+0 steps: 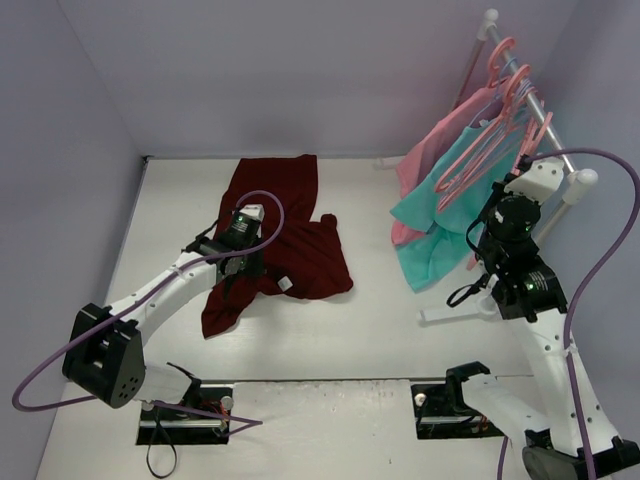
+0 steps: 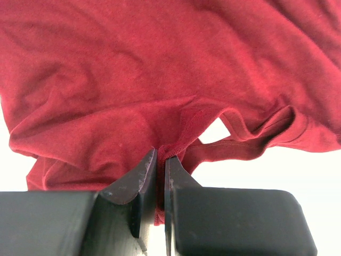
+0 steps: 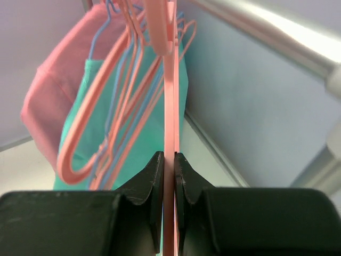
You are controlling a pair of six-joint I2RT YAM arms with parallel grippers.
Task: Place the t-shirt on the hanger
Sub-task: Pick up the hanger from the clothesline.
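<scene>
The maroon t-shirt (image 1: 290, 235) lies crumpled on the white table, left of centre, with a small white tag (image 1: 284, 284) at its near edge. My left gripper (image 1: 238, 268) is shut on the t-shirt's hemmed edge (image 2: 184, 144); cloth fills the left wrist view. Several salmon-pink hangers (image 1: 490, 140) hang on the rail at the back right. My right gripper (image 1: 497, 212) is shut on the thin bar of one hanger (image 3: 170, 96), which runs straight up between the jaws.
A metal clothes rail (image 1: 545, 130) stands at the back right, with a pink garment (image 1: 425, 160) and a teal garment (image 1: 440, 225) hanging on it. The rail's white foot (image 1: 455, 312) lies on the table. Purple cables loop over both arms.
</scene>
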